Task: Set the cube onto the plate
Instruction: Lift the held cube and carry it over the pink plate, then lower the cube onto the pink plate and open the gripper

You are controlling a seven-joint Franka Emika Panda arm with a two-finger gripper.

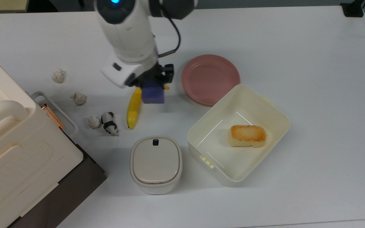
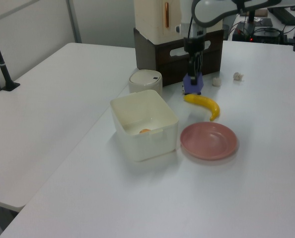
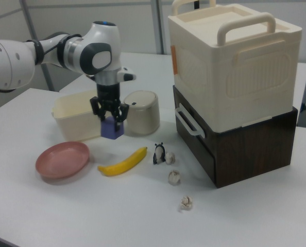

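Note:
The periwinkle cube [image 1: 153,94] [image 2: 192,85] [image 3: 112,129] hangs in the air above the table, with my gripper [image 1: 152,83] [image 2: 192,74] [image 3: 112,117] shut on it from above. In the top view it is over the upper end of the banana [image 1: 133,107], a short way left of the plate. The dusty-pink plate [image 1: 210,79] [image 2: 209,140] [image 3: 62,159] lies bare on the white table, against the corner of the cream container [image 1: 279,122].
A yellow banana [image 2: 203,103] [image 3: 123,162] lies under the cube. The open cream container [image 2: 121,121] holds a piece of bread [image 1: 247,135]. A lidded cream pot [image 1: 156,164], a panda figure [image 1: 109,123], several crumpled paper balls [image 1: 58,75] and stacked boxes [image 3: 233,85] stand around.

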